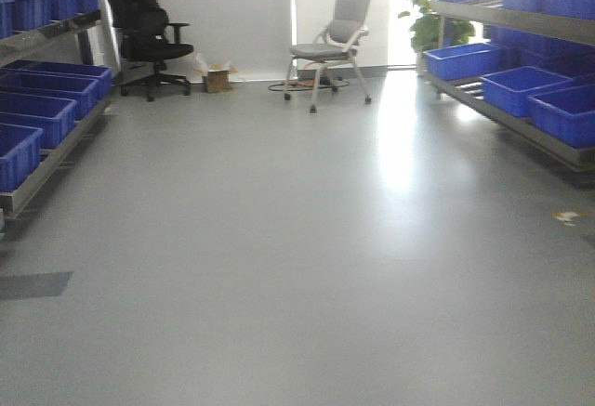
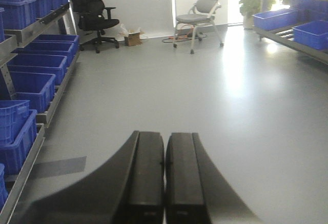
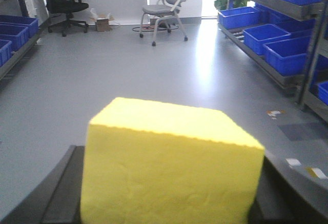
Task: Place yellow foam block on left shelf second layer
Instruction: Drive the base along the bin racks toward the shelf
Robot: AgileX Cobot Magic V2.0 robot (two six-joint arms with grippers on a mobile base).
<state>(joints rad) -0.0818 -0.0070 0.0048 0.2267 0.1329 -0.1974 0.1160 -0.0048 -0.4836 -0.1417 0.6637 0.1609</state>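
A: The right end effector (image 3: 171,198) is grasping the yellow foam block (image 3: 169,157). One dark finger shows at each side of it, two fingers (image 3: 59,193) in all.

B: Just the one block?

A: One. It fills the lower half of the right wrist view, held above the grey floor (image 1: 297,267) in the aisle. It is on no shelf.

B: And the other arm?

A: The left end effector (image 2: 165,178) is clenched, its two fingers pressed flat together with nothing between them.

B: What stands around the aisle?

A: Two racks. The left shelf (image 1: 56,160) runs along one side and the right shelf (image 1: 521,132) along the other, and both carry blue bins (image 1: 521,88). In the front view I count four bins on the lower tier at the left and three in the front row of the lower tier at the right. The upper tiers hold more, but they are cut off at the frame edges, so I cannot count them.

B: And at the far end?

A: Two chairs stand there, well apart: a black office chair (image 1: 144,30) at the left and a grey chair (image 1: 335,44) nearer the middle. One cardboard box (image 1: 218,79) sits on the floor between them, by the wall. One potted plant (image 1: 428,6) stands beyond the right shelf.

B: Anything on the floor itself?

A: A few small scraps (image 1: 567,216) lie near the right shelf.
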